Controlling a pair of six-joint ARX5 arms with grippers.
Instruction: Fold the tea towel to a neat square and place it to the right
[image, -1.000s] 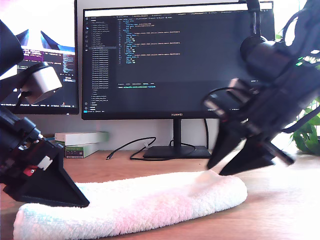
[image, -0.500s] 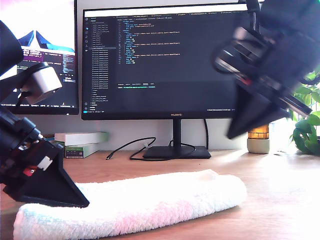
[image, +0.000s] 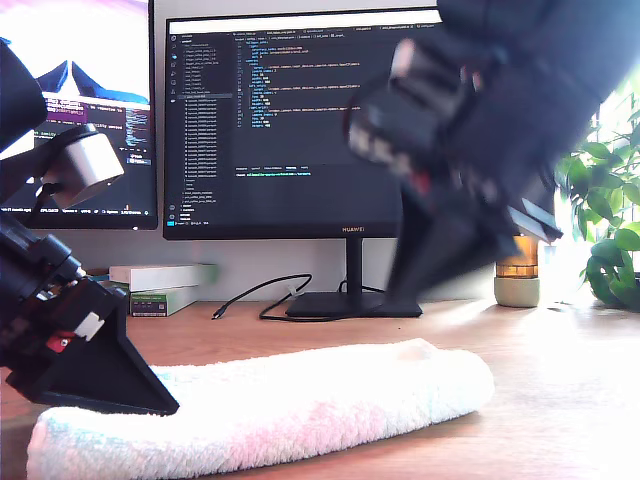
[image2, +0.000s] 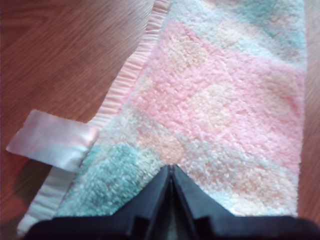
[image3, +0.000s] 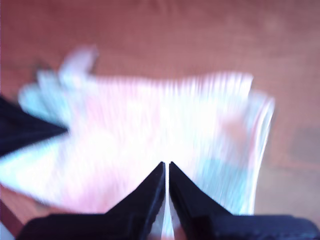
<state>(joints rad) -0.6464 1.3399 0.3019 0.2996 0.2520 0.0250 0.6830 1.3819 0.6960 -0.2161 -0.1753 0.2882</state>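
Note:
The tea towel (image: 300, 405), fluffy with pink, mint and white checks, lies folded into a long strip on the wooden desk. My first gripper (image: 170, 405) is at the exterior view's left and rests on the towel's end. Its fingertips are shut, tips (image2: 171, 169) pressed to the pile of the towel (image2: 225, 115) beside a satin loop (image2: 50, 137). My second gripper (image: 400, 300) hangs blurred above the towel's other half, off the cloth. It (image3: 166, 164) is shut and holds nothing, with the towel (image3: 150, 130) below it.
Two monitors (image: 300, 120) stand behind the desk, one on a stand (image: 350, 300) with a black cable (image: 270, 295) beside it. Small boxes (image: 160, 285) sit at the back on the exterior view's left. A jar (image: 520, 280) and a plant (image: 605, 230) are on its right.
My second gripper let go of the towel's end at the exterior view's right, rose, and swung towards that view's left. The lifted bit of cloth has settled. My first gripper has not moved.

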